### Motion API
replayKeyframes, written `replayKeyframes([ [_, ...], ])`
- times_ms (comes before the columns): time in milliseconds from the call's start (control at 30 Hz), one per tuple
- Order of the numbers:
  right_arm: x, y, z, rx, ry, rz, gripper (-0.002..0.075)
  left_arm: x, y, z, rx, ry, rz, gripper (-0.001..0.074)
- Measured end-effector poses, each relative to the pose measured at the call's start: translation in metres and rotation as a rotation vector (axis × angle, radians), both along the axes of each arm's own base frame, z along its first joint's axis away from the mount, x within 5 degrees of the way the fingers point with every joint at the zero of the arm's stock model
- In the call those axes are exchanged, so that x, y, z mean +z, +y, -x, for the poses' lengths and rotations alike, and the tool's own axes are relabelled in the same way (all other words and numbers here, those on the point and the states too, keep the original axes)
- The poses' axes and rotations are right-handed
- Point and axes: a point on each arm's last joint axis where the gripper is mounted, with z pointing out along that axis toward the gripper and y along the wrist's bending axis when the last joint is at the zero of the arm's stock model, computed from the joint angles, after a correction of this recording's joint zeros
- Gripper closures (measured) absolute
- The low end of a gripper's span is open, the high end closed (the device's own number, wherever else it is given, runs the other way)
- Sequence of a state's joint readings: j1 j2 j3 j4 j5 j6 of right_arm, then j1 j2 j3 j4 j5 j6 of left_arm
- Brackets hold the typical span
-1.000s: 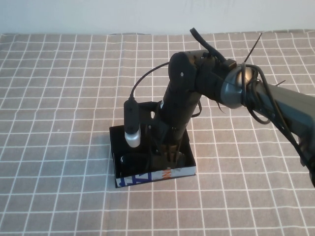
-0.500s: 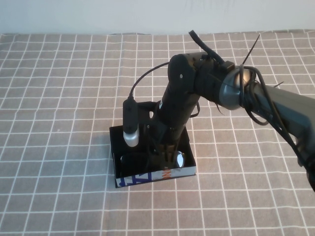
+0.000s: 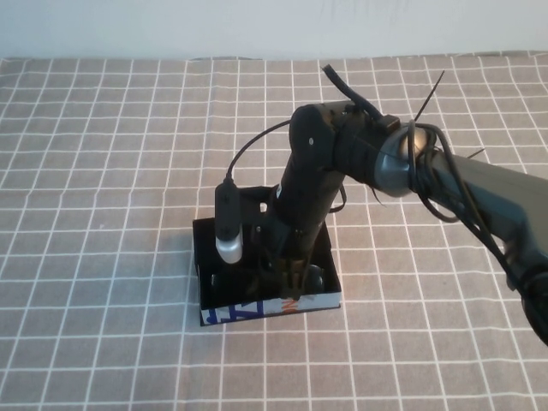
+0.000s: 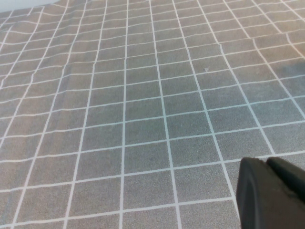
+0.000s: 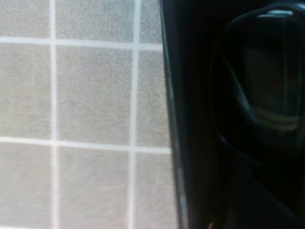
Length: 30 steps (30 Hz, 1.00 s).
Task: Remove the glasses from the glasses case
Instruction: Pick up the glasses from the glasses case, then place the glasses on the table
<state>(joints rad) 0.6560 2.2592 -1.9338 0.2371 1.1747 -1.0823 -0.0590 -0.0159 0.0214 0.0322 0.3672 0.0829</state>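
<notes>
**Right arm reaching into case for glasses**

The glasses [image 3: 301, 278] lie inside the open case [image 3: 210, 304], at 6 o'clock of table centre. The right gripper [image 3: 287, 265] is down inside the case over them; its finger state cannot be told. The left gripper [image 4: 271, 193] sits clenched above bare cloth [image 4: 143, 95], out of the high view. Judgement: grasp the frame bridge, lift straight up, clear the case walls.

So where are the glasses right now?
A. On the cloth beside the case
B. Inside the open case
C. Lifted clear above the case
B: the glasses lie inside the glasses case, with the right gripper reaching down into it; the left gripper is over bare cloth.
</notes>
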Motion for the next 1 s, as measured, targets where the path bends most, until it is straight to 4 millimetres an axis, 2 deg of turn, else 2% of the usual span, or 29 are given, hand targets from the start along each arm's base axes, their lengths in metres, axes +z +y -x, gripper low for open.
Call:
replayKeyframes([
  [67, 0.004, 0.000, 0.001, 0.006, 0.010, 0.000, 0.0623, 0.000, 0.000, 0.000, 0.000, 0.000, 0.000, 0.0739],
  [133, 0.013, 0.000, 0.001, 0.009, -0.001, -0.008, 0.0679, 0.000, 0.000, 0.000, 0.000, 0.000, 0.000, 0.0740],
  [300, 0.046, 0.003, -0.004, -0.042, -0.063, -0.061, 0.0682, 0.000, 0.000, 0.000, 0.000, 0.000, 0.000, 0.0739],
  [433, 0.088, -0.001, -0.002, -0.160, -0.116, -0.113, 0.0683, 0.000, 0.000, 0.000, 0.000, 0.000, 0.000, 0.0739],
  [600, 0.129, -0.022, 0.001, -0.423, -0.183, -0.091, 0.0682, 0.000, 0.000, 0.000, 0.000, 0.000, 0.000, 0.0739],
  [733, 0.153, -0.052, -0.005, -0.670, -0.146, -0.145, 0.0683, 0.000, 0.000, 0.000, 0.000, 0.000, 0.000, 0.0740],
  [800, 0.161, -0.069, -0.007, -0.765, -0.099, -0.178, 0.0683, 0.000, 0.000, 0.000, 0.000, 0.000, 0.000, 0.0740],
  [867, 0.159, -0.089, -0.008, -0.861, -0.030, -0.189, 0.0683, 0.000, 0.000, 0.000, 0.000, 0.000, 0.000, 0.0739],
  [1000, 0.131, -0.120, -0.004, -1.003, 0.102, -0.114, 0.0683, 0.000, 0.000, 0.000, 0.000, 0.000, 0.000, 0.0739],
])
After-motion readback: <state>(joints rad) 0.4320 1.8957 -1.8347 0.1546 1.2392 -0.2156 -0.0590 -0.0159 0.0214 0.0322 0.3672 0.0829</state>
